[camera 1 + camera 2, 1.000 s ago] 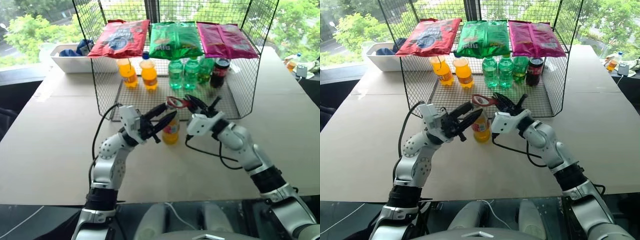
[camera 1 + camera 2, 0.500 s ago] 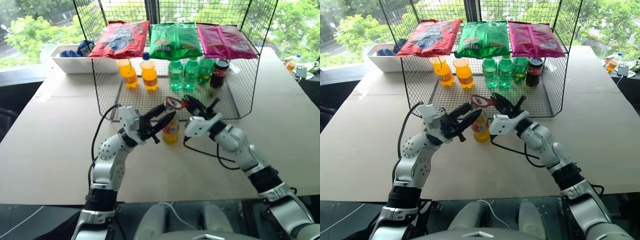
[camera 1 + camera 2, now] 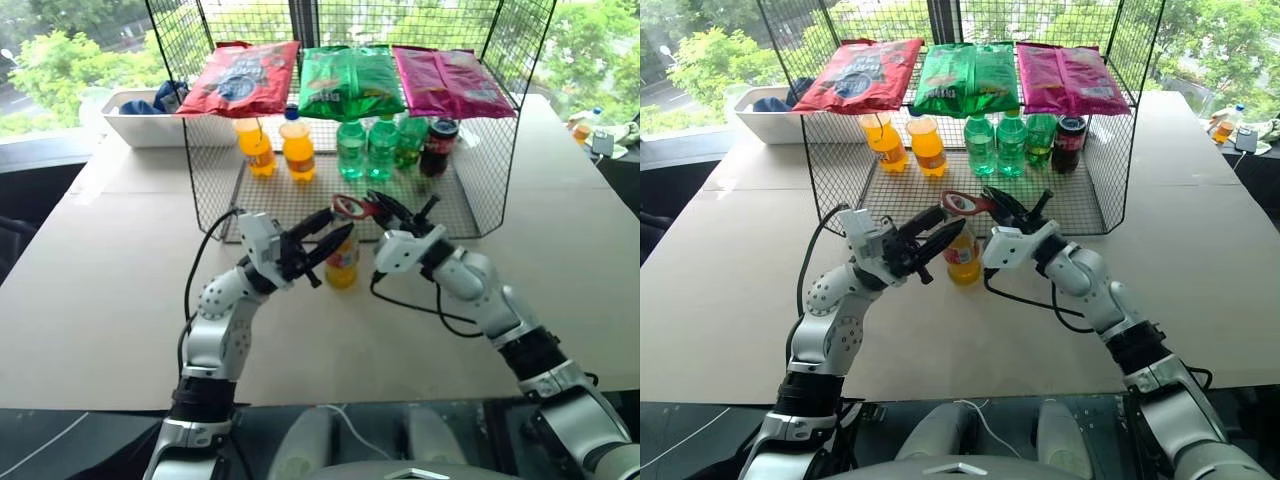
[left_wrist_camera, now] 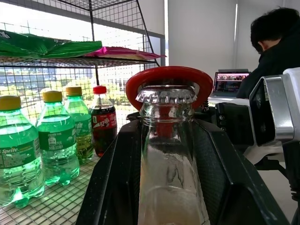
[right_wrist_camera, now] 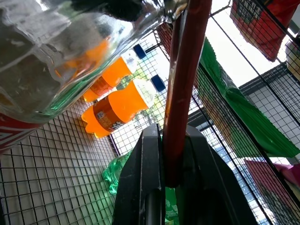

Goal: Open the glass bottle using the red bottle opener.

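Observation:
The glass bottle (image 3: 342, 262) stands on the table in front of the wire rack, with yellow-orange drink and a red label. My left gripper (image 3: 339, 223) is shut on its neck, and a black finger (image 4: 110, 180) lies on each side of the glass (image 4: 167, 154). The crown cap (image 4: 165, 94) sits on the bottle. The red bottle opener (image 3: 350, 205) has its ring head (image 4: 140, 79) over and behind the cap. My right gripper (image 3: 381, 207) is shut on the opener's handle (image 5: 184, 70), coming in from the right.
A wire rack (image 3: 470, 190) behind the bottle holds orange bottles (image 3: 297, 148), green bottles (image 3: 366, 148) and a dark cola bottle (image 3: 439, 142), with snack bags (image 3: 350, 80) on top. A white bin (image 3: 140, 118) stands far left. A person (image 4: 276, 51) sits beyond with a laptop.

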Controlling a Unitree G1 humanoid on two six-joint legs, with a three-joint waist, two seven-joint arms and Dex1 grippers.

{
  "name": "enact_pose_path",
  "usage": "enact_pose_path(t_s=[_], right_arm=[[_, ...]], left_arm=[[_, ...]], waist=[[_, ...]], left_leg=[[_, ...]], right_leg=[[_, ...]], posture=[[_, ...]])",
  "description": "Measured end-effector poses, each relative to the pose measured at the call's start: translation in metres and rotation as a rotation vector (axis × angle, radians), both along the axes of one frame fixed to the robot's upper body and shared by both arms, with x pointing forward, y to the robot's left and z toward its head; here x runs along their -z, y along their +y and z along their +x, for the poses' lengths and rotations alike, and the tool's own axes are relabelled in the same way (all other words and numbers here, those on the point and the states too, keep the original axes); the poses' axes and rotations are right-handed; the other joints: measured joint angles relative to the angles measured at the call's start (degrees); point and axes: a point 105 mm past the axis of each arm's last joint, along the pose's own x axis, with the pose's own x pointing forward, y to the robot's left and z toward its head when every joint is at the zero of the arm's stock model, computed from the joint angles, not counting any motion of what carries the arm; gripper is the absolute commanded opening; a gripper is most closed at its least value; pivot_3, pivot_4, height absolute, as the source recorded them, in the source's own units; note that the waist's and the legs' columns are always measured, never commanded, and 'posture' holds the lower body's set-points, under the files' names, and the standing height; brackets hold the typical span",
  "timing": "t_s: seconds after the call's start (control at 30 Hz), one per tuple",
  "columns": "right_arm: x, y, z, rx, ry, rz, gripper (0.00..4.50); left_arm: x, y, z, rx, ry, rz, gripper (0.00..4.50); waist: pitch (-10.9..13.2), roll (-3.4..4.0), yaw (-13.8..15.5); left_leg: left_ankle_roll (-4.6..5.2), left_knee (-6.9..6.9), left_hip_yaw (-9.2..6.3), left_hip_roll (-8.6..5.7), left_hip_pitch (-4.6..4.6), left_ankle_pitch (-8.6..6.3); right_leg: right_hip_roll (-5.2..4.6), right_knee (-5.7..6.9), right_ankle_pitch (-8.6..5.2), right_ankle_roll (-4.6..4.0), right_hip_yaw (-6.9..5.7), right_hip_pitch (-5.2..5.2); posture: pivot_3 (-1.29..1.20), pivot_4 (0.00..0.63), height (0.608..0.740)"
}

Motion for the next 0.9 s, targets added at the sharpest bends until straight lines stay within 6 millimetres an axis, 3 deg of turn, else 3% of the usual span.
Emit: enact_pose_path(t_s=[0.77, 0.9], right_arm=[[-0.02, -0.016, 0.014, -0.023, -0.137, -0.159, 0.0], [-0.037, -0.019, 0.018, -0.011, -0.197, -0.176, 0.0]], left_arm=[[-0.001, -0.003, 0.002, 0.003, 0.001, -0.003, 1.6], [-0.001, -0.004, 0.002, 0.003, 0.004, -0.003, 1.6]], waist=[[0.01, 0.01, 0.04], [0.02, 0.02, -0.04]], left_leg=[[0.0, 0.0, 0.0, 0.0, -0.01, 0.0], [0.0, -0.01, 0.0, 0.02, -0.01, 0.0]], right_leg=[[-0.01, -0.03, 0.0, 0.0, 0.0, 0.0], [0.01, -0.04, 0.0, 0.0, 0.0, 0.0]], posture=[[0.0, 0.15, 0.74], [0.0, 0.15, 0.74]])
